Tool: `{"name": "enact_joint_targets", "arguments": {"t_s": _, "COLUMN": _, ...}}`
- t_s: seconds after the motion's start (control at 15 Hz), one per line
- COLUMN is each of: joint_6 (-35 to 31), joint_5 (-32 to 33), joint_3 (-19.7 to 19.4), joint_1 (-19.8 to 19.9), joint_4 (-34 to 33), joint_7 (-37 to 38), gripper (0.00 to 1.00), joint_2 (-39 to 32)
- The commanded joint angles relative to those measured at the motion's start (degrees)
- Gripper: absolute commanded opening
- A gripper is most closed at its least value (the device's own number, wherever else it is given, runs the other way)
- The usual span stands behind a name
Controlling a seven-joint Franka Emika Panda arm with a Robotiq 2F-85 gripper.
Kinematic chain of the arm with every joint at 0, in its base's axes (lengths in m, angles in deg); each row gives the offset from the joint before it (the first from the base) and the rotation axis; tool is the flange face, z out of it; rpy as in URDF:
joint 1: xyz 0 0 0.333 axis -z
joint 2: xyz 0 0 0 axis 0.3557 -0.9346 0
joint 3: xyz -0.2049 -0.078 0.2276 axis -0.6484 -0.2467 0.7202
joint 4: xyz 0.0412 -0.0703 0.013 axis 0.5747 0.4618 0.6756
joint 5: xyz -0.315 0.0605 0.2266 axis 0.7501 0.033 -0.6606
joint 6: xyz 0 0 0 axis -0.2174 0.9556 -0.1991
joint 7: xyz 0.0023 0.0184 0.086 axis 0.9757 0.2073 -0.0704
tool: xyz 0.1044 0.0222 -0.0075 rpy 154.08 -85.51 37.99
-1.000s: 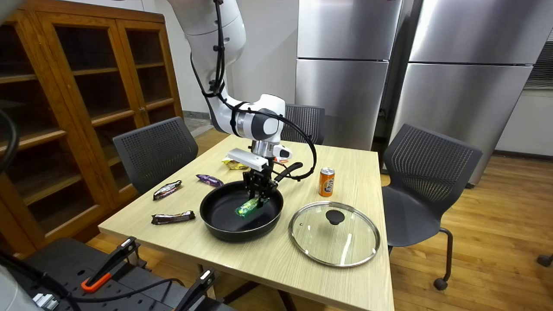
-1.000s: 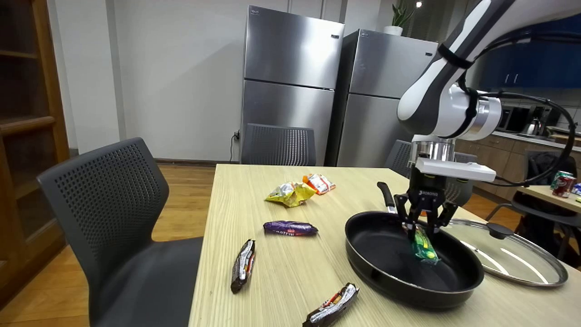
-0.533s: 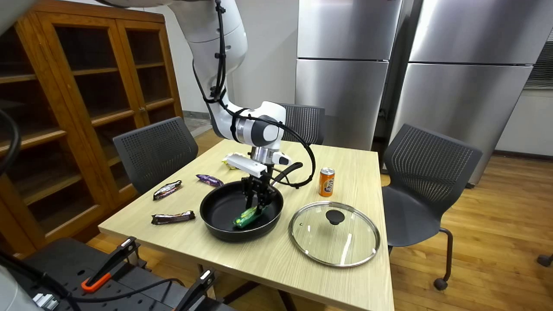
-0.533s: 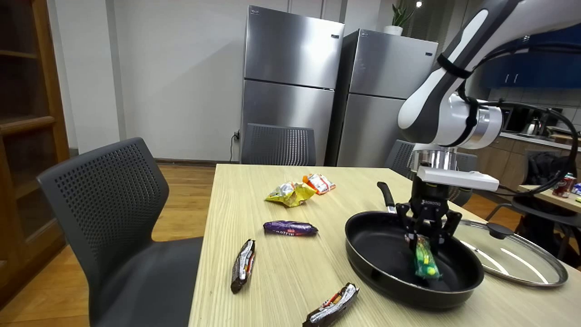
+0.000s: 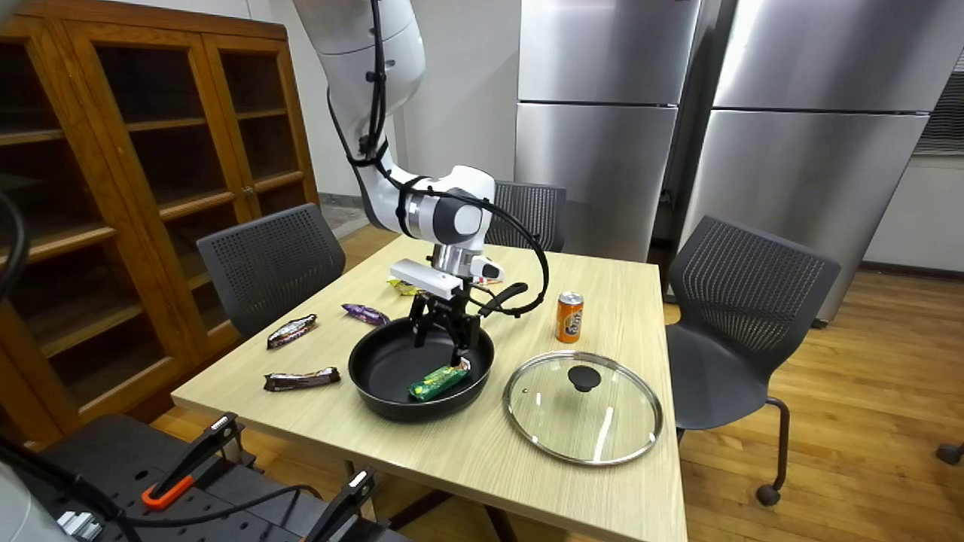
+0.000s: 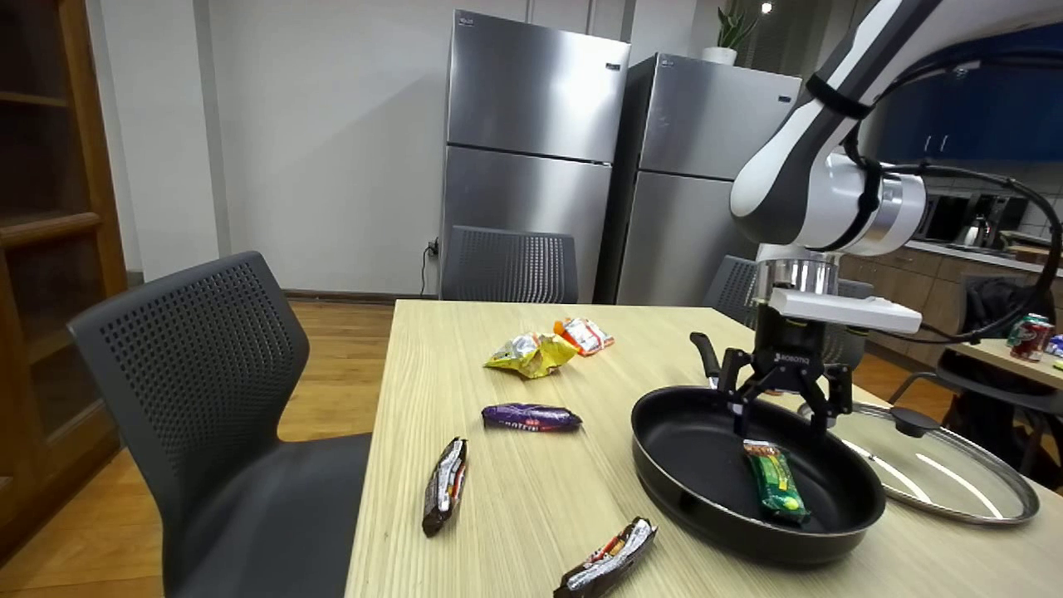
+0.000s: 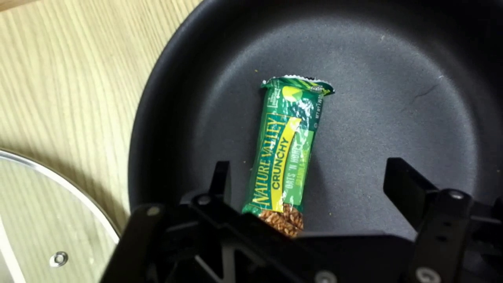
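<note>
One Nature Valley Crunchy granola bar [image 7: 283, 153] lay in frying pan [image 6: 706, 465], placing apparently done. Robotiq gripper [image 6: 781, 425] hung above, jaws apart, empty, not yet withdrawn. Glass lid [image 5: 576, 418] lay alongside.

The bar [image 7: 283, 149] lies inside the pan [image 6: 698, 457], on its floor, off the middle, printed face up. The glossy wrapper is dark green, with "NATURE VALLEY" in yellow letters, "CRUNCHY" on a curved yellow band and a lighter green panel. One end has a crimped edge; the other, patterned with brown oats, is the nearer to the pan's handle [image 6: 705, 355]. The bar's length runs roughly the handle's way.
</note>
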Motion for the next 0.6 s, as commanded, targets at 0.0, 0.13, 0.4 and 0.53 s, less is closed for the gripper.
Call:
{"name": "enact_joint_targets", "arguments": {"t_s": 0.0, "joint_6": 0.7, "joint_5": 0.3, "joint_3": 1.0, "joint_1": -0.5, "joint_4": 3.5, "joint_7": -1.4, "gripper": 1.0, "joint_2": 4.7}}
{"name": "enact_joint_targets", "arguments": {"t_s": 0.13, "joint_6": 1.1, "joint_5": 0.4, "joint_3": 1.5, "joint_1": -1.1, "joint_4": 3.2, "joint_7": -1.5, "gripper": 1.0, "joint_2": 5.5}}
{"name": "enact_joint_targets", "arguments": {"t_s": 0.4, "joint_6": 2.0, "joint_5": 1.3, "joint_3": 2.3, "joint_1": -3.5, "joint_4": 2.4, "joint_7": -1.0, "gripper": 1.0, "joint_2": 6.6}}
{"name": "enact_joint_targets", "arguments": {"t_s": 0.53, "joint_6": 2.4, "joint_5": 2.1, "joint_3": 2.5, "joint_1": -5.2, "joint_4": 2.1, "joint_7": -0.5, "gripper": 1.0, "joint_2": 7.0}}
